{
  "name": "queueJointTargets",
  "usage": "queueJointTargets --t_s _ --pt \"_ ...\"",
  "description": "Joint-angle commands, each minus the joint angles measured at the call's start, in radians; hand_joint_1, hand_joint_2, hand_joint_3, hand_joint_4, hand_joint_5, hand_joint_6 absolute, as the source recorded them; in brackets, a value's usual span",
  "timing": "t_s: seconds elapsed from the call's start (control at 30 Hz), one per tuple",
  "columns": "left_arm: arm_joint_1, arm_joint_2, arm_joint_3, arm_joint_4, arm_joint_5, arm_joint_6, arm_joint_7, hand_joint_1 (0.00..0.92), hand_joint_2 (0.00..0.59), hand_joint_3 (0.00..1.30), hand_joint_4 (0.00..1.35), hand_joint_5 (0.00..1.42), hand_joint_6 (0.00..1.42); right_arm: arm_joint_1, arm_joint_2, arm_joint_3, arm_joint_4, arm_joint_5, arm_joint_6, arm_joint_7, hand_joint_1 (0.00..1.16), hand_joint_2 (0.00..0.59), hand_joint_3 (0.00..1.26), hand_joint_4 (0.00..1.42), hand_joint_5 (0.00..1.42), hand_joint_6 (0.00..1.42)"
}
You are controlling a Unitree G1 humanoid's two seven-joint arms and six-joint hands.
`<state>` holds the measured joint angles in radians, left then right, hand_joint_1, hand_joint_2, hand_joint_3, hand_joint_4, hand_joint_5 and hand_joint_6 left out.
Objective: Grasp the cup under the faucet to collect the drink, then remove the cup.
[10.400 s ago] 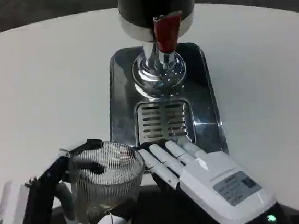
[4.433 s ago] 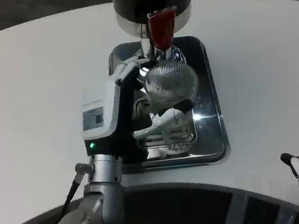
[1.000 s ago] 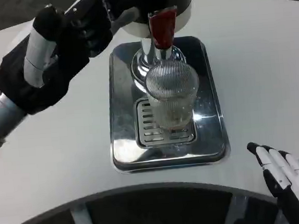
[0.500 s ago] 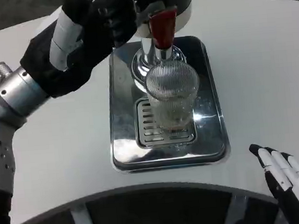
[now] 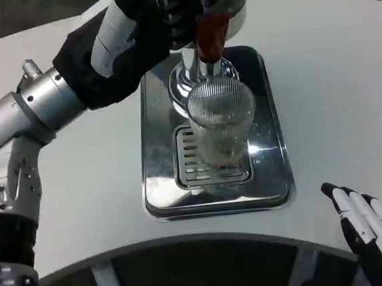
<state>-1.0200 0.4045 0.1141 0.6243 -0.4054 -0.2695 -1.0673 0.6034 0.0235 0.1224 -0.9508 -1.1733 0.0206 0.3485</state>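
A ribbed clear glass cup [image 5: 220, 128] stands upright on the grille of the steel drip tray [image 5: 160, 192], directly below the faucet's red lever [image 5: 211, 34]. My left hand [image 5: 160, 15] is raised at the dispenser's body, its fingers reaching against the top of the red lever; whether they press it I cannot tell. No hand holds the cup. My right hand [image 5: 373, 231] is held at the lower right above the table, fingers stretched out and apart, holding nothing.
The black and chrome dispenser [image 5: 195, 2] stands at the back of the tray. White table [image 5: 333, 90] lies open to the right and left of the tray. My left forearm [image 5: 34, 110] crosses above the table's left side.
My left hand has travelled right and up, from left of the dispenser to the red lever. The cup has gone from my left hand to the tray, and the right hand has moved to the lower right.
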Motion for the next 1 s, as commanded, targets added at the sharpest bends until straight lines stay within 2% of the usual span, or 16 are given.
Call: queueJointTargets --t_s 0.03,0.4,0.63,1.0 --pt "-0.043 -0.02 -0.014 0.037 0.022 -0.027 -0.029 0.0 0.023 0.01 0.0 0.02 0.0 0.02 -0.001 0.0 -0.014 0.001 -0.002 -0.015 0.61 0.367 0.0 0.0 0.0 0.0" --pt "-0.118 -0.034 -0.04 0.136 0.063 -0.083 -0.085 0.0 0.023 0.03 0.0 0.04 0.0 0.026 0.0 0.006 -0.009 0.004 -0.003 -0.026 0.61 0.367 0.0 0.0 0.0 0.0" --pt "-0.164 -0.032 -0.063 0.196 0.104 -0.178 -0.139 0.0 0.024 0.04 0.0 0.06 0.01 0.008 0.003 0.012 0.002 0.006 0.0 -0.028 0.61 0.367 0.0 0.0 0.0 0.0" --pt "-0.181 -0.012 -0.106 0.291 0.189 -0.378 -0.173 0.0 0.025 0.06 0.0 0.07 0.01 -0.043 0.0 0.0 0.024 0.023 0.009 -0.026 0.61 0.367 0.0 0.0 0.0 0.0"
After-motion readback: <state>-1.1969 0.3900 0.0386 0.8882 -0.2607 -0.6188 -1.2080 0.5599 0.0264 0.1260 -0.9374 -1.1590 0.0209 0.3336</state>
